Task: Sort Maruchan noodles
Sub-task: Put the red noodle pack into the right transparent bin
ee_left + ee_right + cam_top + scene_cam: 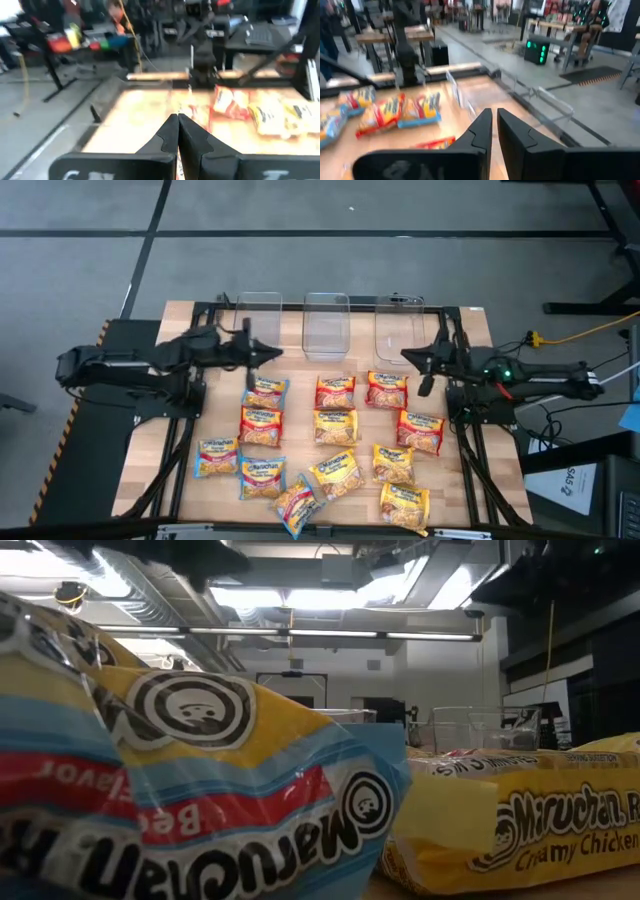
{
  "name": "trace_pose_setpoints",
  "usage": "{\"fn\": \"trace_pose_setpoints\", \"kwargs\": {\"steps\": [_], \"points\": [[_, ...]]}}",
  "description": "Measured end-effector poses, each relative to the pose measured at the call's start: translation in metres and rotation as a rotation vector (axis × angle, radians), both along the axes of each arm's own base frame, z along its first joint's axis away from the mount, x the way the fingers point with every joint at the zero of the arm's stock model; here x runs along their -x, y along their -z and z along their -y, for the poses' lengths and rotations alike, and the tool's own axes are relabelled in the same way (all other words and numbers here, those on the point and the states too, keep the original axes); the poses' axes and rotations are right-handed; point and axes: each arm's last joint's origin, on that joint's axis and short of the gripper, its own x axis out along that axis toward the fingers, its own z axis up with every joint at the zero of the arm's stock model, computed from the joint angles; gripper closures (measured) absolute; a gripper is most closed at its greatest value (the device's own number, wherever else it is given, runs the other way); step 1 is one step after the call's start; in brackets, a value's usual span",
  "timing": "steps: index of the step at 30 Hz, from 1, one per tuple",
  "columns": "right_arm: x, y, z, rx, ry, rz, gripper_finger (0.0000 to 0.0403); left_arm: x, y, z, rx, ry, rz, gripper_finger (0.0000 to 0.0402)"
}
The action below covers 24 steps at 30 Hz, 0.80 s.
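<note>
Nothing sorted yet: Maruchan noodles (335,425) scattered across the near table, three clear bins (326,325) empty beyond. Left gripper (270,352) pinched shut, empty; right gripper (410,356) narrow, empty. Best: open wide, descend squarely on one packet.

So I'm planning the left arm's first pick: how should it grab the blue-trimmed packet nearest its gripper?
Probably straight from above. The blue-trimmed packet lies flat, just below the shut left gripper. Pinch across its far edge toward the bins, which looks bare; its near edge meets a red-trimmed packet.
</note>
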Motion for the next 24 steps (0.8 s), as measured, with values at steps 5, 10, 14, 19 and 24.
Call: {"fn": "trace_pose_setpoints", "kwargs": {"steps": [5, 10, 14, 19, 24], "points": [[-0.011, 0.009, 0.000, 0.006, -0.002, -0.092, 0.0370, -0.020, 0.019, -0.004, 0.035, 0.074, -0.105, 0.0401], [-0.017, 0.014, 0.000, 0.012, 0.012, -0.130, 0.0370, -0.024, 0.023, -0.005, 0.044, 0.075, -0.122, 0.0401], [-0.017, 0.014, 0.001, 0.015, 0.024, -0.131, 0.0370, -0.022, 0.022, -0.004, 0.050, 0.075, -0.117, 0.0401], [-0.017, 0.014, 0.001, 0.014, 0.024, -0.132, 0.0370, -0.022, 0.022, 0.000, 0.072, 0.091, -0.129, 0.0401], [-0.017, 0.014, 0.001, 0.014, 0.023, -0.132, 0.0370, -0.022, 0.022, 0.004, 0.061, 0.091, -0.133, 0.0401]]}}
